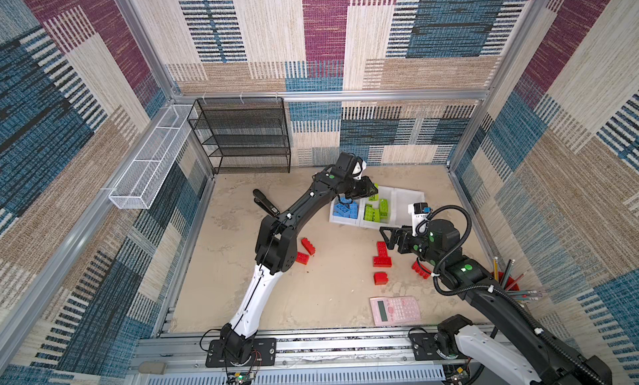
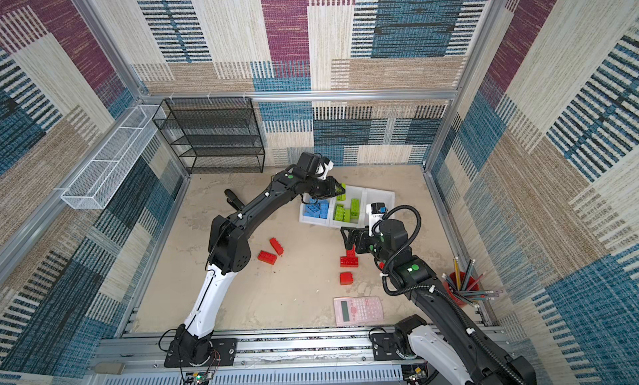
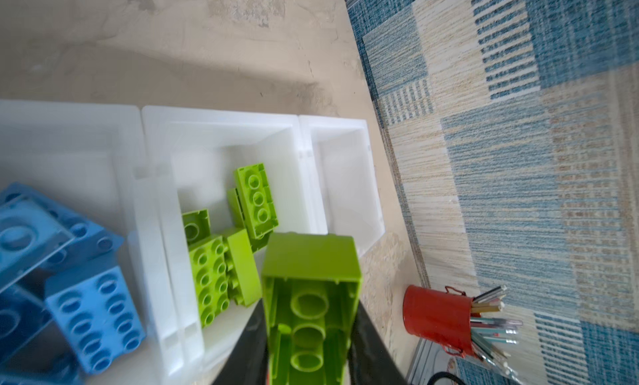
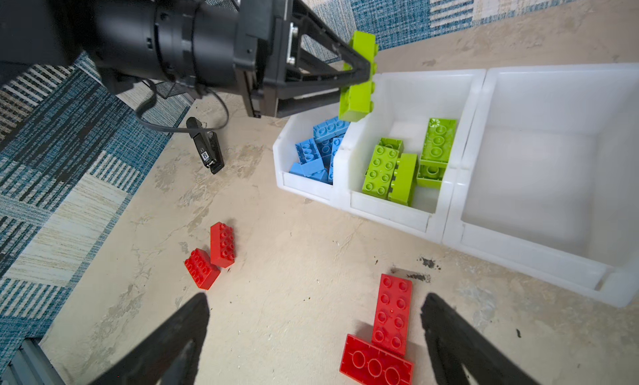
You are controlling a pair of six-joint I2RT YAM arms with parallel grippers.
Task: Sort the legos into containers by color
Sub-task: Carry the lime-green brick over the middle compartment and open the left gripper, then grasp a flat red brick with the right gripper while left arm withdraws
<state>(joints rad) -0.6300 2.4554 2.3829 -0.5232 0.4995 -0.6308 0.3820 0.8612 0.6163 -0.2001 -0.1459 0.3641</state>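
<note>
Left arm: stretched far forward with the elbow bent, its wrist over the row of three white open-top plastic bins [image 1: 409,196].
Left gripper [image 4: 363,72]: pinched narrow on a lime green studded plastic brick [image 3: 311,262] (hollow underside towards the wrist camera).
Held brick's place: in the air over the middle bin [image 4: 390,210], near its border with the bin of blue bricks [image 4: 318,151].
Middle bin's contents: other lime green bricks [image 4: 383,168].
Right arm: folded low beside the bins.
Right gripper [image 4: 314,300]: fingers spread wide and gripping nothing, above a long red brick [image 4: 394,310] on the beige tabletop [image 4: 294,262].
Other red bricks [image 1: 306,250]: loose on the tabletop.
</note>
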